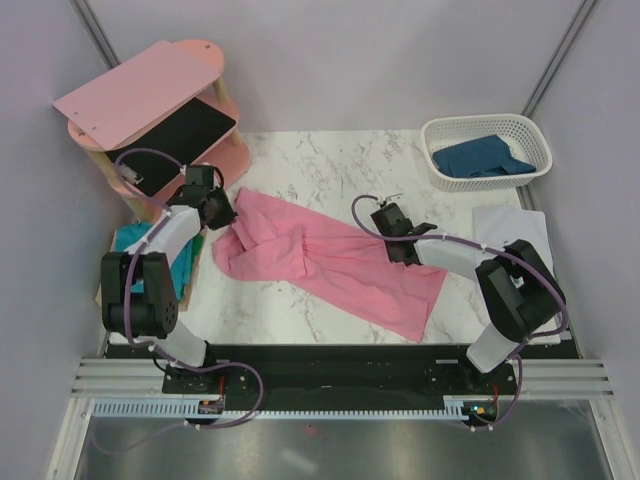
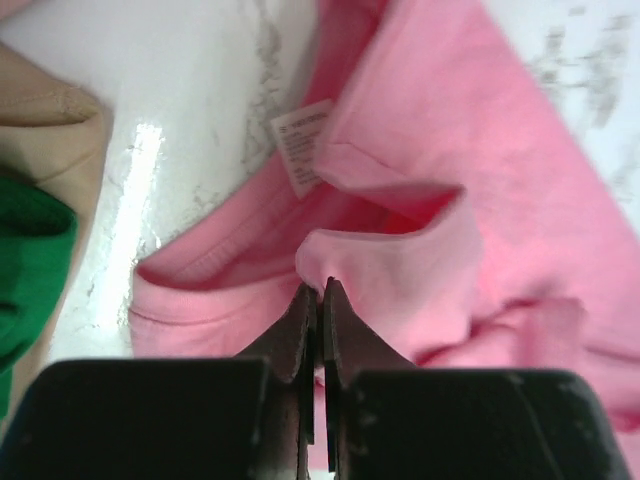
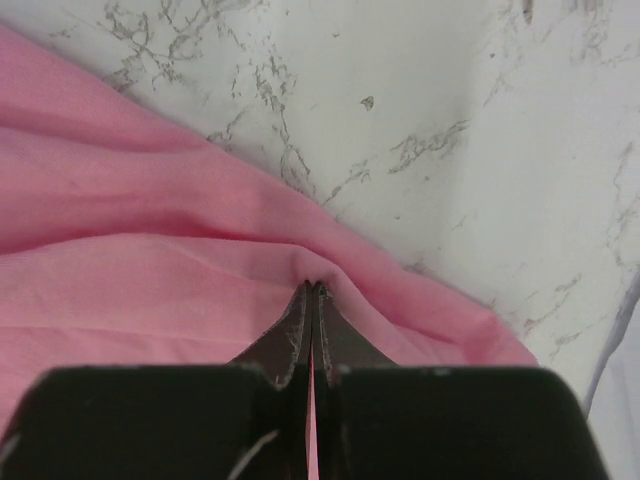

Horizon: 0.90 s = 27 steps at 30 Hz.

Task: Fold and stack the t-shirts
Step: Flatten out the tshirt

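Pink t-shirt lies crumpled and stretched slantwise over the marble bench, from the far left toward the near right; it is not folded yet. Left gripper is at the shirt's left end, and the left wrist view shows this gripper clenched on a small raised fold of pink cloth just beside the neckline; a white label sits inside the collar, a little beyond the fold. Right gripper is at the far edge of the shirt, near its right end; in the right wrist view it is pressed closed on a pinch of the pink cloth, where the cloth meets the bare marble. Teal t-shirt lies at the left edge of the bench, partly under the left arm; dark blue t-shirt lies in a white basket at the far right corner. Pink shelf unit stands at the far left corner; a white cloth lies near the right edge, below the basket.
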Each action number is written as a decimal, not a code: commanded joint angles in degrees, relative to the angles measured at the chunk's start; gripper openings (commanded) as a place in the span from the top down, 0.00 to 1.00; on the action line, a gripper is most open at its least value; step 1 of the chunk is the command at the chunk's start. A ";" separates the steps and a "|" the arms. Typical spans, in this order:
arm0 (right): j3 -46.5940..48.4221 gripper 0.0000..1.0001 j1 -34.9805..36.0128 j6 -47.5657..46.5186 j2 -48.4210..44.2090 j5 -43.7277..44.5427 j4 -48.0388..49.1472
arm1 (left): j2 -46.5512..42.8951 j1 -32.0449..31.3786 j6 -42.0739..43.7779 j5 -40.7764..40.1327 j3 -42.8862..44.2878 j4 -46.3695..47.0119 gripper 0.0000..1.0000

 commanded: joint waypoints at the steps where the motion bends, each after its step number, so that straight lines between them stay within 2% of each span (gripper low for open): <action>1: 1.54 1.00 -0.19 0.44 -7.75 2.19 -1.20 | -12.66 0.24 0.75 5.39 2.22 0.00 0.98; 8: 5.32 1.00 -0.19 -0.17 -16.98 2.37 -4.10 | -19.52 0.24 3.47 7.67 13.64 -9.85 0.98; 12: 6.90 1.00 -0.28 -1.66 -23.39 2.98 -4.81 | -23.30 0.24 4.27 8.38 15.85 -12.92 0.98; 18: 8.13 1.00 -0.19 -3.69 -28.15 3.25 -5.87 | -27.43 0.24 5.76 7.59 18.22 -16.62 0.98; 23: 7.79 1.00 -0.19 -4.21 -28.86 2.54 -6.57 | -29.10 0.24 6.38 7.59 19.54 -19.34 0.98; 27: 7.00 1.00 -0.28 -4.57 -20.02 4.47 -6.83 | -28.85 0.24 5.76 8.73 17.09 -19.35 0.98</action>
